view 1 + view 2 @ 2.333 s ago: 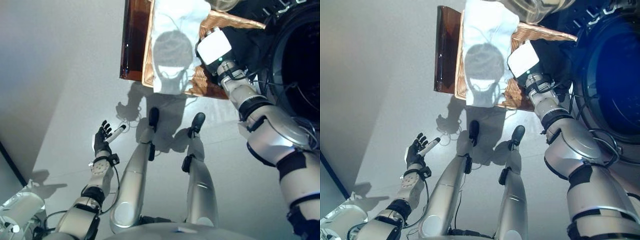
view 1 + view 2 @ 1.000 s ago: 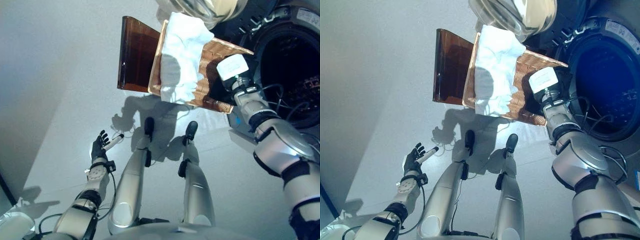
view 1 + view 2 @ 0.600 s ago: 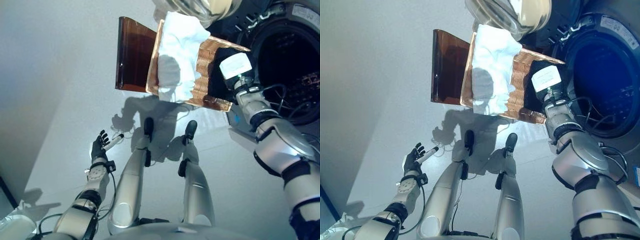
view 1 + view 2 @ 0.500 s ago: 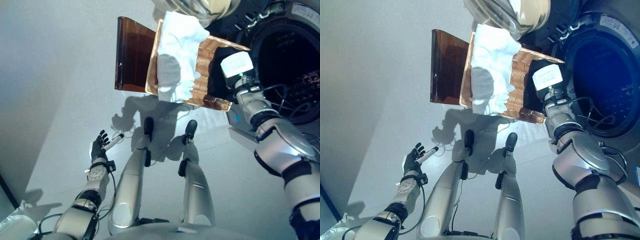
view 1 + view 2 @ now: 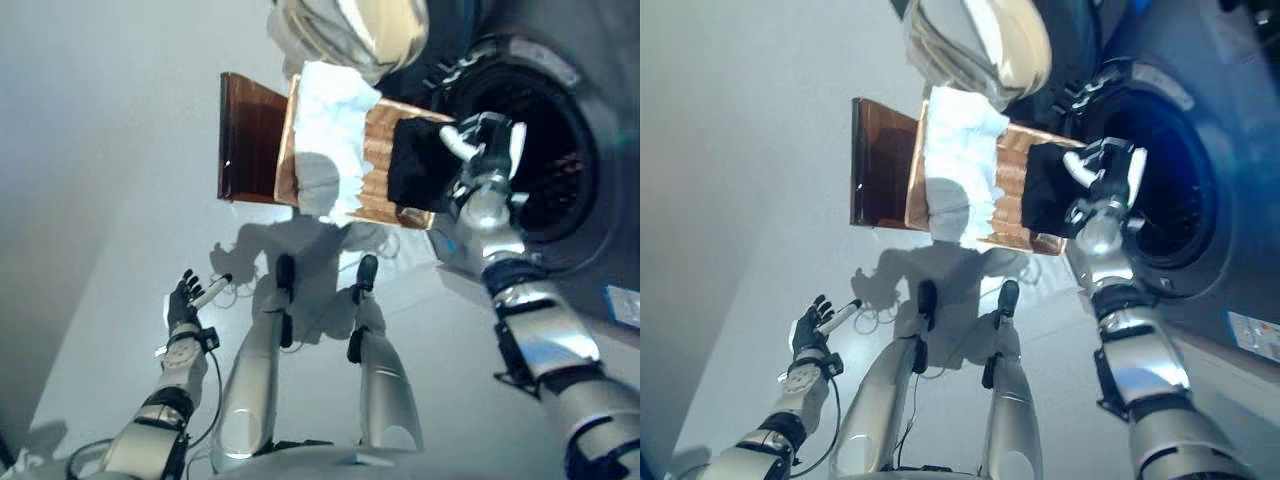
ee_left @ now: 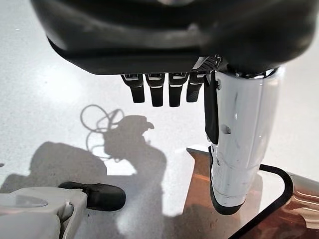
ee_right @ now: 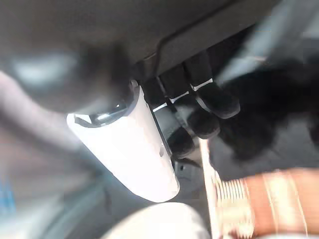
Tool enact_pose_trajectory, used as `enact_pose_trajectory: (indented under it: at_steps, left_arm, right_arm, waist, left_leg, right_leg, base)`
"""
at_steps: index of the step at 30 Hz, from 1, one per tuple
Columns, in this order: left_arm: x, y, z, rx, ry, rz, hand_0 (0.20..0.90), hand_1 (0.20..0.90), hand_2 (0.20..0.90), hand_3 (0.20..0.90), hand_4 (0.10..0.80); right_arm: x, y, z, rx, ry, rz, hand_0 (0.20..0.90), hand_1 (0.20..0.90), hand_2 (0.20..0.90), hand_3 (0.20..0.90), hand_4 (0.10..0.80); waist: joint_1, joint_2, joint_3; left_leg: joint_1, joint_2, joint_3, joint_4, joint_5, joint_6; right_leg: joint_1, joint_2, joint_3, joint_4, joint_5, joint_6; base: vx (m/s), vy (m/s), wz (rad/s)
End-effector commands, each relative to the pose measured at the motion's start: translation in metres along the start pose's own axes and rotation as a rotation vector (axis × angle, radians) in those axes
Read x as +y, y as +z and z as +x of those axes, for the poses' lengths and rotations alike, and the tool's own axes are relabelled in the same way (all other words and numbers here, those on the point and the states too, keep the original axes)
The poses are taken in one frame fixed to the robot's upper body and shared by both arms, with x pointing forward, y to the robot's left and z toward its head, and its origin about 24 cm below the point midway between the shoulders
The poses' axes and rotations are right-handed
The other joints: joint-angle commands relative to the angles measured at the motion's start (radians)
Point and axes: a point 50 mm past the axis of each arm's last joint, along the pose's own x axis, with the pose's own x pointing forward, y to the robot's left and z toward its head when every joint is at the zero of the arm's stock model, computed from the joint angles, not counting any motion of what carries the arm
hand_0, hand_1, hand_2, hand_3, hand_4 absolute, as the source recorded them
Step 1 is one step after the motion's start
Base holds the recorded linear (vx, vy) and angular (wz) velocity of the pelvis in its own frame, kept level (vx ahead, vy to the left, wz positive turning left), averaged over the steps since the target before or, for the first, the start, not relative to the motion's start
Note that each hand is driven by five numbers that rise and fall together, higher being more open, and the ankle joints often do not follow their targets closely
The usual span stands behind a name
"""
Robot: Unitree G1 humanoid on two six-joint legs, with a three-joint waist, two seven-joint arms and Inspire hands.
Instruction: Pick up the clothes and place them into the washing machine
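Note:
A shallow wicker basket (image 5: 375,165) rests on a low dark brown box (image 5: 248,140) beside the washing machine. A white garment (image 5: 325,130) fills its left part and hangs over the near rim. A dark garment (image 5: 412,172) lies at its right end. My right hand (image 5: 483,150) is raised between the basket and the open drum (image 5: 545,170). Its fingers (image 7: 209,104) are curled at the edge of the dark garment (image 7: 269,114). My left hand (image 5: 183,300) hangs low over the floor, open and empty, and shows in its wrist view (image 6: 164,89).
The machine's round glass door (image 5: 350,30) stands swung open above the basket's far end. The dark machine front (image 5: 600,120) takes up the right side. Grey floor (image 5: 110,200) lies to the left of the box.
My right hand has turned and risen from the basket's right end toward the drum opening, with the dark garment at its fingers. The camera has shifted. The left hand stays put.

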Motion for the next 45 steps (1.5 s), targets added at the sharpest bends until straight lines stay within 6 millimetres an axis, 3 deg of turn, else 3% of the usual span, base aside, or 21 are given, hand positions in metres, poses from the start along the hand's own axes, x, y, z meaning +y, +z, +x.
enact_pose_trajectory:
  at_steps: [1,6,10,11,12,13,16,18,26,34,41,45]
  left_arm:
    - [0.016,-0.022,-0.008,0.059,0.047,0.034,0.9,0.9,0.9,0.9,0.8]
    - [0.014,-0.03,-0.012,0.085,0.03,0.04,0.9,0.9,0.9,0.9,0.8]
    - [0.016,-0.033,-0.013,0.092,0.027,0.048,0.9,0.9,0.9,0.9,0.8]
    - [0.016,-0.03,-0.012,0.077,0.024,0.061,0.9,0.9,0.9,0.9,0.8]
    - [0.016,-0.029,-0.012,0.068,0.026,0.067,0.9,0.9,0.9,0.9,0.8]
    - [0.016,-0.027,-0.012,0.06,0.026,0.073,0.9,0.9,0.9,0.9,0.8]
    - [0.013,-0.023,-0.011,0.028,0.015,0.088,0.9,0.9,0.9,0.9,0.8]
    - [0.012,-0.021,-0.011,0.015,0.009,0.095,0.9,0.9,0.9,0.9,0.8]
    - [0.009,-0.018,-0.01,0.008,0.0,0.103,0.9,0.9,0.9,0.9,0.8]
    - [0.008,-0.008,-0.006,-0.03,-0.002,0.121,0.9,0.9,0.9,0.9,0.8]
    - [0.011,-0.008,-0.005,-0.028,0.011,0.13,0.9,0.9,0.9,0.9,0.8]
    - [0.013,-0.003,-0.004,-0.043,0.02,0.128,0.9,0.9,0.9,0.9,0.8]
  right_arm:
    - [-0.003,0.031,0.001,-0.156,0.051,0.273,0.2,0.2,0.2,0.2,0.3]
    - [-0.004,0.012,-0.012,-0.102,0.072,0.462,0.2,0.2,0.2,0.2,0.3]
    - [-0.006,0.008,-0.015,-0.1,0.083,0.377,0.2,0.2,0.2,0.2,0.3]
    - [-0.007,0.016,-0.013,-0.152,0.089,0.158,0.2,0.2,0.2,0.2,0.3]
    - [-0.007,0.023,-0.011,-0.199,0.086,-0.013,0.42,0.42,0.42,0.42,0.457]
    - [-0.01,0.026,-0.009,-0.226,0.06,-0.101,0.9,0.9,0.9,0.9,0.8]
    - [-0.014,0.039,-0.002,-0.316,0.036,-0.399,0.9,0.9,0.9,0.9,0.8]
    - [-0.013,0.041,0.0,-0.331,0.027,-0.464,0.9,0.9,0.9,0.9,0.8]
    - [0.011,0.043,0.006,-0.312,0.088,-0.507,0.9,0.9,0.9,0.9,0.8]
    - [0.047,0.063,0.016,-0.324,0.137,-0.524,0.9,0.9,0.9,0.9,0.8]
    - [0.064,0.06,0.014,-0.28,0.183,-0.456,0.9,0.9,0.9,0.9,0.8]
    - [0.065,0.057,0.014,-0.274,0.191,-0.49,0.9,0.9,0.9,0.9,0.8]
  waist:
    - [0.031,0.101,-0.06]
    - [0.029,0.108,-0.084]
    - [0.028,0.11,-0.092]
    - [0.031,0.111,-0.09]
    - [0.032,0.111,-0.089]
    - [0.033,0.112,-0.087]
    - [0.038,0.112,-0.084]
    - [0.042,0.112,-0.081]
    - [0.057,0.1,-0.073]
    - [0.087,0.098,-0.046]
    - [0.103,0.093,-0.036]
    - [0.107,0.093,-0.033]
  left_leg:
    - [0.159,0.027,-0.064,-0.326,0.129,-0.114]
    - [0.174,0.022,-0.058,-0.326,0.123,-0.11]
    - [0.177,0.02,-0.055,-0.326,0.121,-0.107]
    - [0.18,0.02,-0.053,-0.326,0.119,-0.105]
    - [0.178,0.02,-0.054,-0.326,0.12,-0.104]
    - [0.178,0.019,-0.055,-0.326,0.12,-0.103]
    - [0.167,0.017,-0.058,-0.326,0.126,-0.1]
    - [0.164,0.018,-0.06,-0.326,0.127,-0.1]
    - [0.159,0.015,-0.072,-0.326,0.13,-0.099]
    - [0.14,0.008,-0.089,-0.326,0.141,-0.103]
    - [0.132,0.005,-0.1,-0.326,0.143,-0.106]
    - [0.128,0.002,-0.102,-0.326,0.143,-0.105]
  right_leg:
    - [0.114,0.066,-0.041,0.021,-0.066,0.007]
    - [0.127,0.063,-0.037,0.018,-0.071,0.009]
    - [0.129,0.063,-0.032,0.016,-0.071,0.012]
    - [0.13,0.062,-0.03,0.015,-0.072,0.013]
    - [0.129,0.062,-0.03,0.014,-0.071,0.014]
    - [0.129,0.061,-0.03,0.012,-0.07,0.014]
    - [0.124,0.059,-0.034,0.007,-0.064,0.017]
    - [0.123,0.058,-0.036,0.006,-0.063,0.017]
    - [0.126,0.059,-0.039,0.005,-0.064,0.015]
    - [0.132,0.056,-0.057,-0.006,-0.059,0.016]
    - [0.137,0.052,-0.07,-0.01,-0.058,0.016]
    - [0.135,0.05,-0.072,-0.01,-0.055,0.017]
  base:
    - [0.026,0.01,-0.14]
    - [0.025,0.004,-0.05]
    - [0.0,0.0,-0.01]
    - [0.0,0.0,0.0]
    - [0.0,0.0,0.0]
    - [0.0,0.0,0.0]
    - [-0.002,-0.012,-0.09]
    - [0.004,-0.009,0.12]
    - [0.011,-0.007,0.01]
    - [-0.004,0.0,0.1]
    - [-0.002,0.009,0.12]
    - [-0.009,0.008,0.02]
